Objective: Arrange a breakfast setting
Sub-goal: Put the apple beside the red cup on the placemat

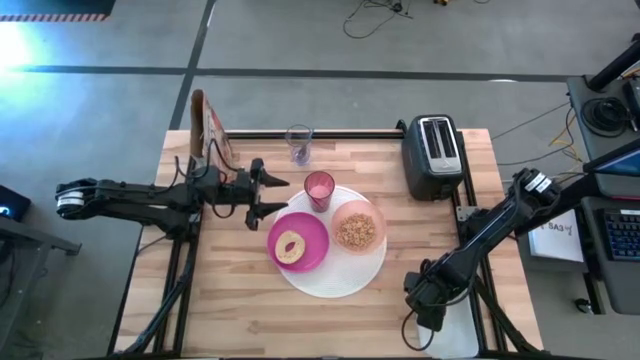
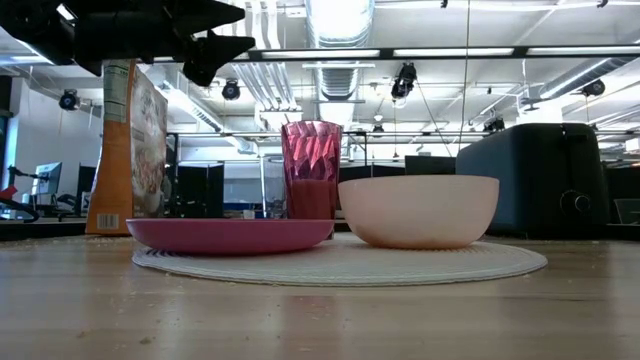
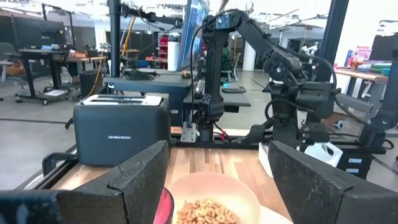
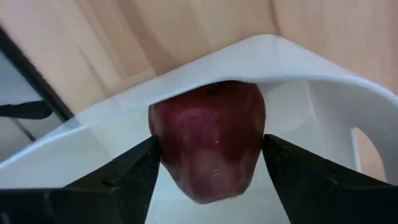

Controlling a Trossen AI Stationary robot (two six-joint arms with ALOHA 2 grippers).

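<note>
The big white placemat lies mid-table. On it are the magenta plate with the bagel, the pale pink bowl of cereal and the pink tumbler. The clear glass stands at the far edge. My left gripper is open and empty, raised just left of the tumbler. My right gripper is low at the near right, part open around the dark red fruit inside a white tray. No spoon shows. My right gripper has the dark red fruit between its two open fingers, one on each of two opposite sides. The fingers reach into the white tray. Whether the fruit still rests on the tray floor I cannot tell.
A black toaster stands at the far right. A cereal box stands upright at the far left. Bare wood lies along the near edge, left of the white placemat.
</note>
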